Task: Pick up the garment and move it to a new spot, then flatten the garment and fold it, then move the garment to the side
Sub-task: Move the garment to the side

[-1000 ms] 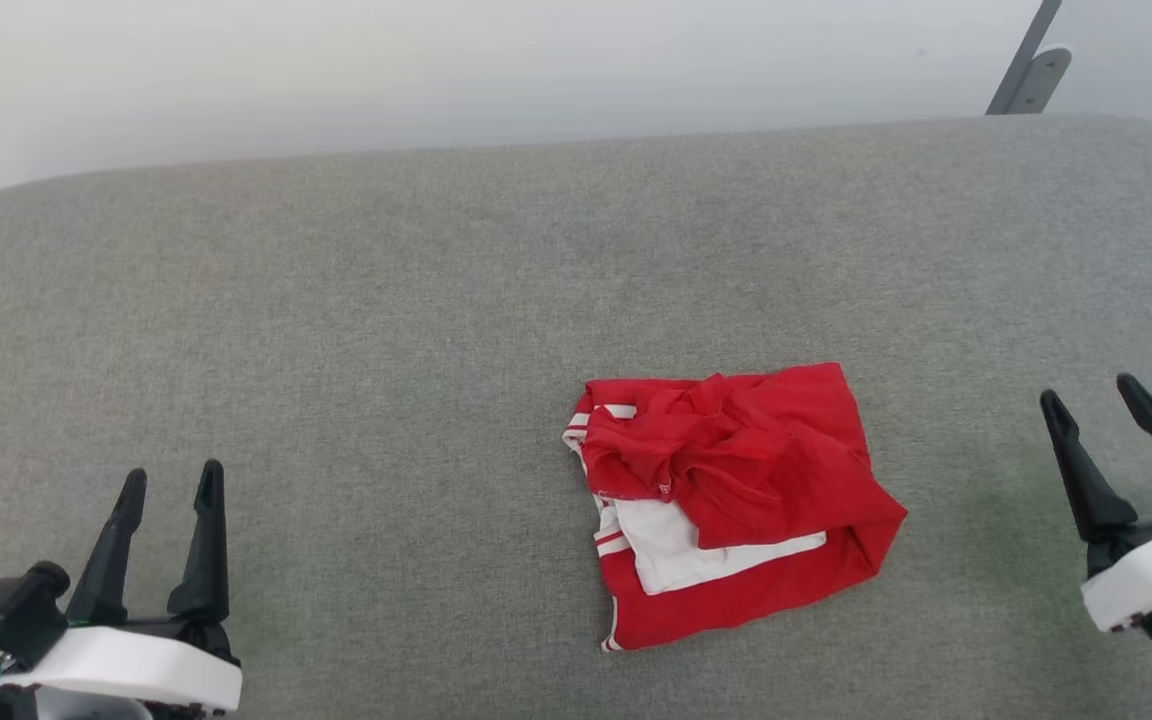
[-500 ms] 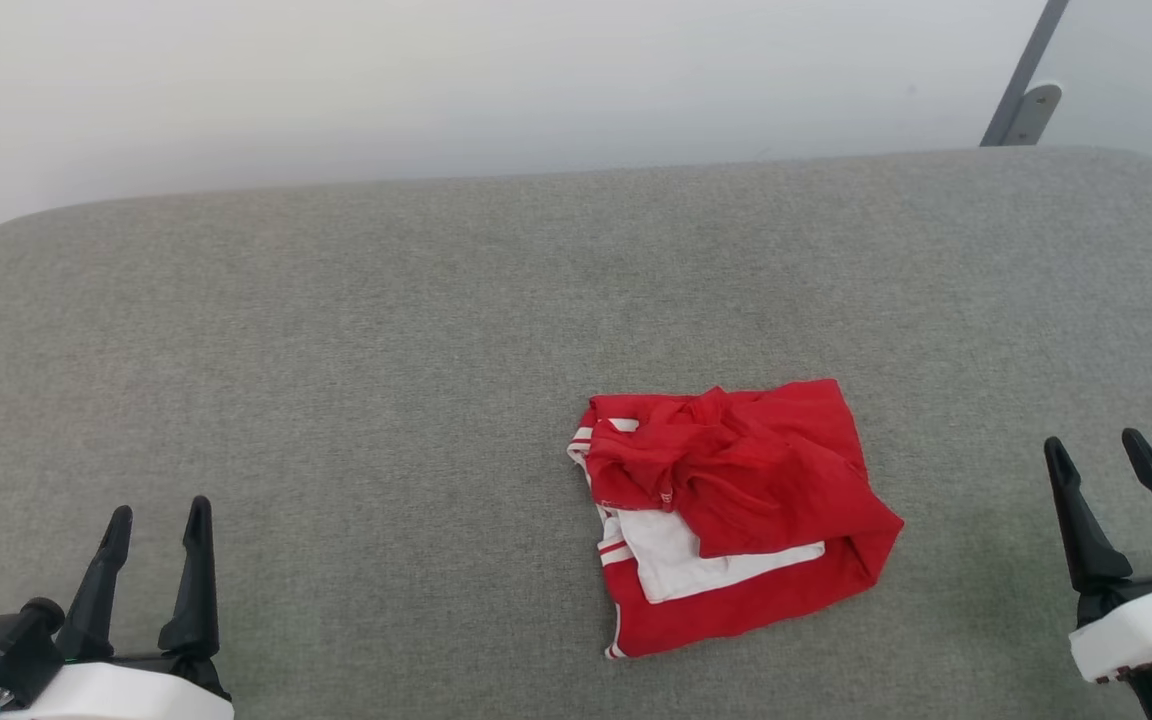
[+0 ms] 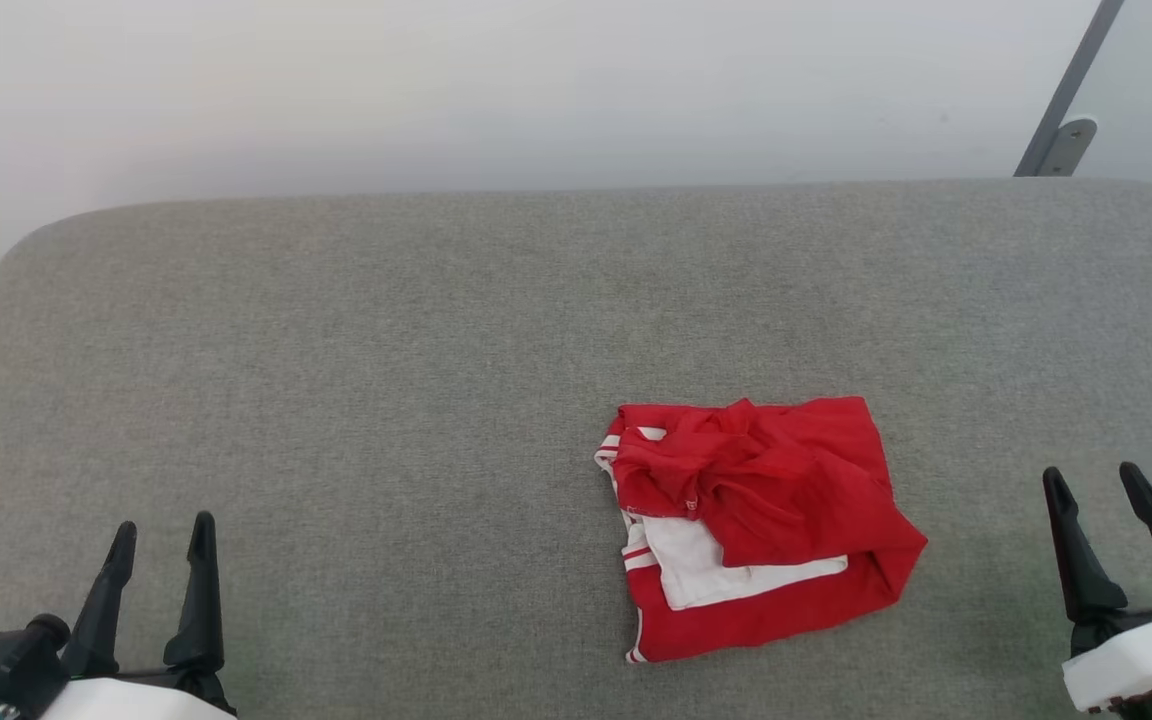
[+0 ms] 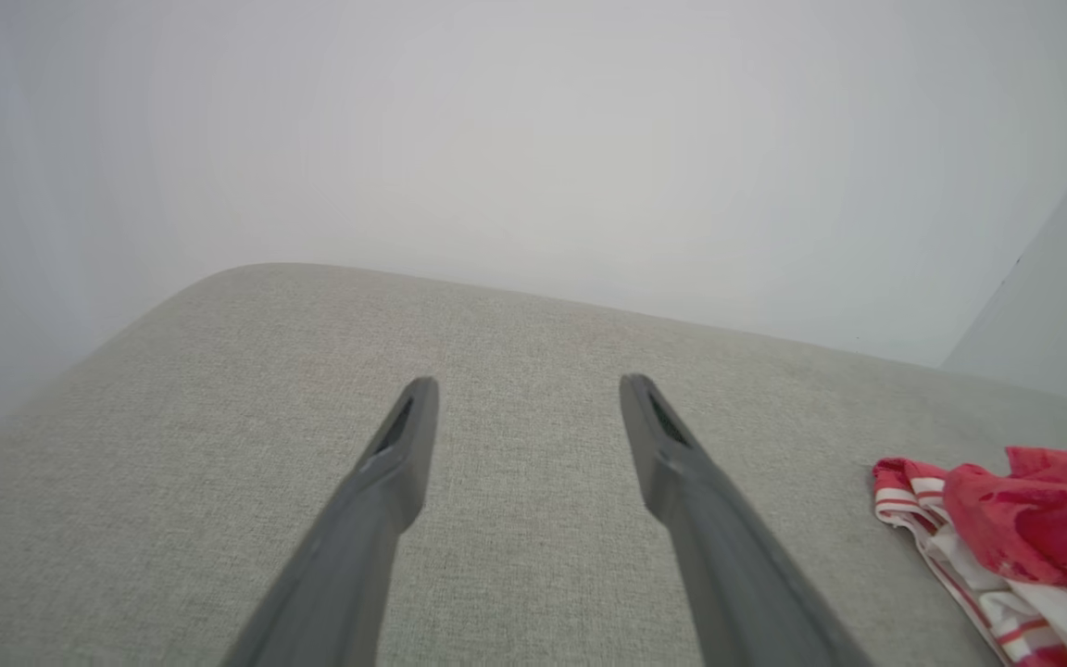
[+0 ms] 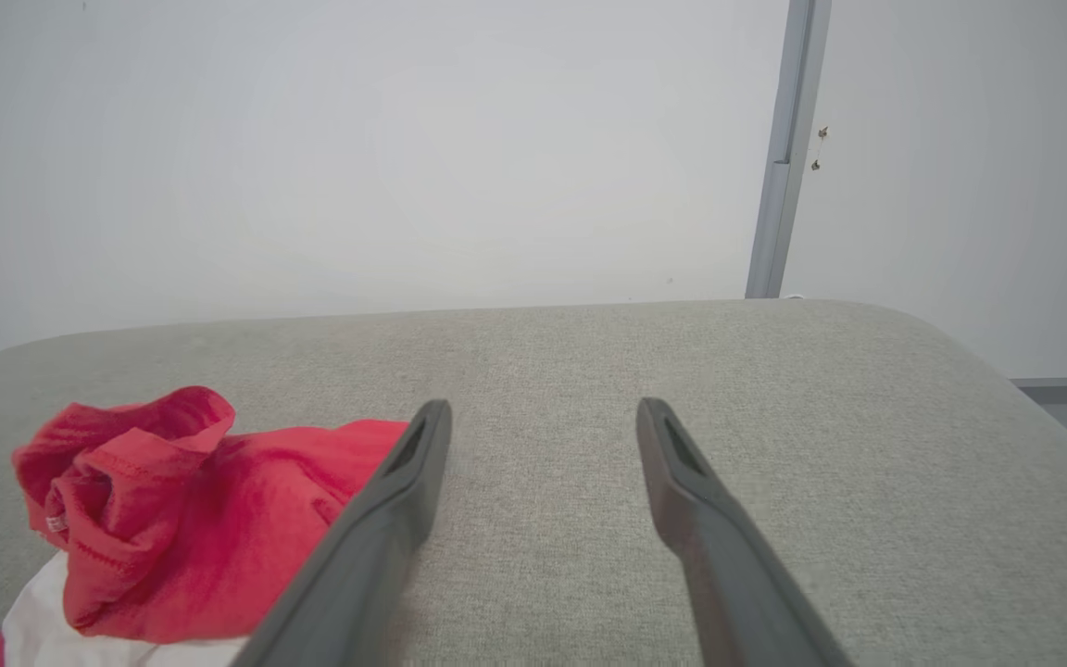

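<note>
1. Desk: grey woven covering and rounded far corners. A pale wall stands behind it.
2. Garment: lies on the desk, right of centre and toward the near edge. It is a loose, rumpled bundle and is not flat. Red cloth is bunched on top at its far-left part. A white panel shows from under a red flap, and red-white striped trim runs down its left edge.
3. Left claw: at the near left corner, fingers pointing to the far side. The two fingers stand apart, with bare grey covering between them. It is well apart from the garment.
4. Left wrist view: grey desk shows between the spread fingers. The garment's striped edge sits at the lower right.
5. Right claw: at the near right corner, fingers spread wide and gripping nothing. The garment lies to its left, near but not touching, with a strip of grey between them.
6. Right wrist view: red cloth with its white panel sits low on the left, partly behind one finger.
7. Grey metal post: leans at the far right against the wall. A small bracket is fixed near its foot.
</note>
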### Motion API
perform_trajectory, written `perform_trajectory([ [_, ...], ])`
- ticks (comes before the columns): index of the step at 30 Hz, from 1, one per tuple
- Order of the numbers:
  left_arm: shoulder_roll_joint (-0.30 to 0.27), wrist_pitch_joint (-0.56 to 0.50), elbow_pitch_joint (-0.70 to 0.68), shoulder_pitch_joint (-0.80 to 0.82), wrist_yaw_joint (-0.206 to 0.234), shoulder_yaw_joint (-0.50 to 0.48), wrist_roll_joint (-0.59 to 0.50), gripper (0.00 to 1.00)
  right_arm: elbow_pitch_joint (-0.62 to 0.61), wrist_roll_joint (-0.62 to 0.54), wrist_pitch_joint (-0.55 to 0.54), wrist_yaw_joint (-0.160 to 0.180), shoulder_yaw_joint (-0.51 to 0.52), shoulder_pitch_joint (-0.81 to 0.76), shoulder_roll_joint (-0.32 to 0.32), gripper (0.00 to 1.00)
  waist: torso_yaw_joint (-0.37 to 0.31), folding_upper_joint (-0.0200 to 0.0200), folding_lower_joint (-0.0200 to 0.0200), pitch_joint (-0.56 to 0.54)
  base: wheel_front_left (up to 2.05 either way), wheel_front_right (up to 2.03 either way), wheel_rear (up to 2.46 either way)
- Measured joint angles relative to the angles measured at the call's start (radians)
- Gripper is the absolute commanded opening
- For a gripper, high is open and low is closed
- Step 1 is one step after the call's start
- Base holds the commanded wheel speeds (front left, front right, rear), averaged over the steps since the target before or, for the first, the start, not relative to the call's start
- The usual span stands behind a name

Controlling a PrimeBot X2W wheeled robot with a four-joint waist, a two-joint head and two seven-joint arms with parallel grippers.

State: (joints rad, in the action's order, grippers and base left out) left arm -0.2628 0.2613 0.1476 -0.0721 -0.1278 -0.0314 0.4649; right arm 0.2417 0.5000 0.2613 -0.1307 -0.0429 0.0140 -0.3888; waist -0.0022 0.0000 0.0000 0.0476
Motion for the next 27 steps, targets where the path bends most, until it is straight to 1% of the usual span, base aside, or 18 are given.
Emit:
perform_trajectory([
  [11,0.006,0.000,0.001,-0.005,0.000,0.001,-0.007,1.00,-0.003,-0.008,0.000,0.000,0.006,-0.006,0.012,1.00,0.018,0.0000,0.0000,-0.007,0.00,0.00,0.00],
  [16,0.008,0.000,0.001,-0.005,0.000,0.002,-0.008,1.00,0.002,-0.001,0.000,0.000,-0.007,-0.005,0.013,1.00,0.019,0.0000,0.0000,-0.005,0.00,0.00,0.00],
  [19,0.011,0.000,0.000,-0.005,0.000,0.001,-0.008,1.00,0.017,0.015,0.000,0.000,-0.040,0.002,0.003,1.00,0.018,0.0000,0.0000,0.001,0.00,0.00,0.00],
  [22,0.014,0.000,0.000,-0.005,0.000,0.002,-0.008,1.00,0.042,0.045,-0.005,0.000,-0.090,0.033,-0.025,1.00,0.017,0.0000,0.0000,0.005,0.00,0.00,0.00],
  [23,0.014,0.000,0.000,-0.005,0.000,0.002,-0.008,1.00,0.042,0.045,-0.005,0.000,-0.090,0.033,-0.025,1.00,0.017,0.0000,0.0000,0.005,0.00,0.00,0.00],
  [27,0.018,0.000,-0.001,-0.005,0.000,0.010,-0.008,1.00,0.045,0.094,-0.063,0.000,-0.172,0.090,-0.075,1.00,0.018,0.0000,0.0000,0.013,0.00,0.00,0.00],
])
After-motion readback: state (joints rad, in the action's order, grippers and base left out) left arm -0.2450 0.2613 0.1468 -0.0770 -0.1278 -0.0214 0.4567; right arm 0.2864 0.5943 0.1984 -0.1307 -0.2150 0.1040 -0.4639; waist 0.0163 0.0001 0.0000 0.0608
